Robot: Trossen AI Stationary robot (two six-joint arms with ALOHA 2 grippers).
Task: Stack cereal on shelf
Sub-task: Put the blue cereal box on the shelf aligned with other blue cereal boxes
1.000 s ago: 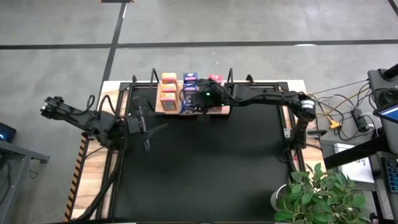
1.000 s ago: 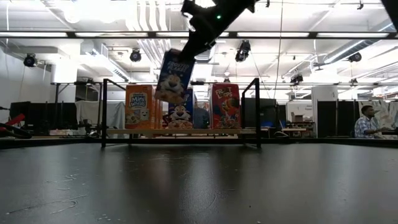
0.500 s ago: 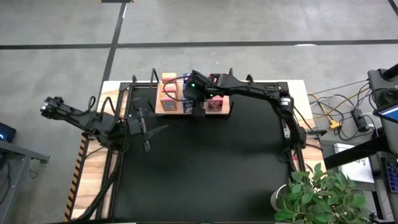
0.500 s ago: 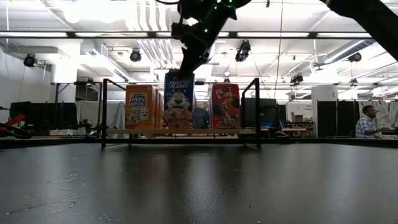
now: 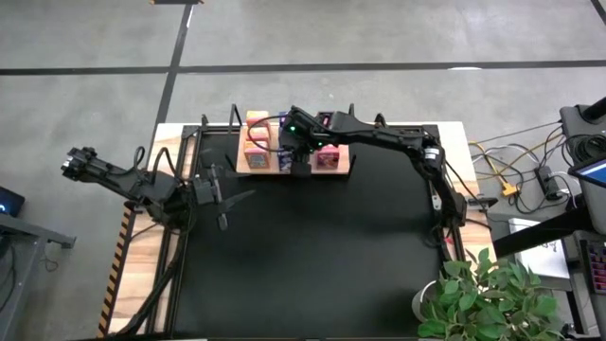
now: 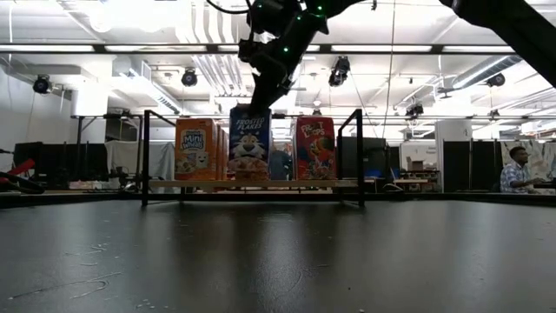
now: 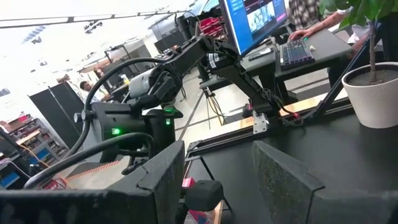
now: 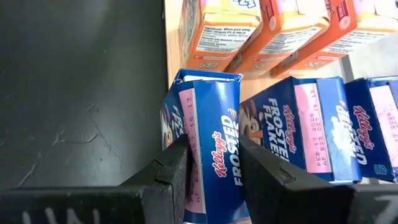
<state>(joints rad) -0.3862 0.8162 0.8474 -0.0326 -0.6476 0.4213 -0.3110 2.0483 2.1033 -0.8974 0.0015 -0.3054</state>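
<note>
The shelf is a light-wood board [image 5: 248, 169] with black posts [image 6: 359, 156] at the table's far edge. Orange boxes [image 5: 256, 133], blue boxes [image 8: 317, 124] and red boxes [image 6: 314, 148] stand on it in rows. My right gripper [image 8: 214, 174] is above the board's front middle [image 5: 298, 156], shut on a blue Frosted Flakes box [image 6: 250, 143]. That box stands between an orange box [image 6: 195, 149] and a red one. My left gripper [image 5: 222, 194] waits open and empty over the mat's left side, its fingers apart [image 7: 217, 174]. My right gripper pinches the blue box's top end [image 8: 214, 155] between its two fingers [image 8: 174, 168], one on the printed front face, one on the back. The fingers come from above, pointing down with a slight slant. The box is upright, its bottom [image 6: 250, 178] on the board.
A large black mat [image 5: 312, 256] covers the table in front of the shelf. A potted plant [image 5: 483, 294] stands at the near right corner, with cables [image 5: 511, 185] beyond the right edge. A person [image 6: 514, 169] sits in the room far behind.
My right gripper has carried the blue box down and a little toward the table's left, over the shelf's front middle. The box hung tilted and clear of the board; now it is upright with its bottom on the board. The gripper stays shut on it.
</note>
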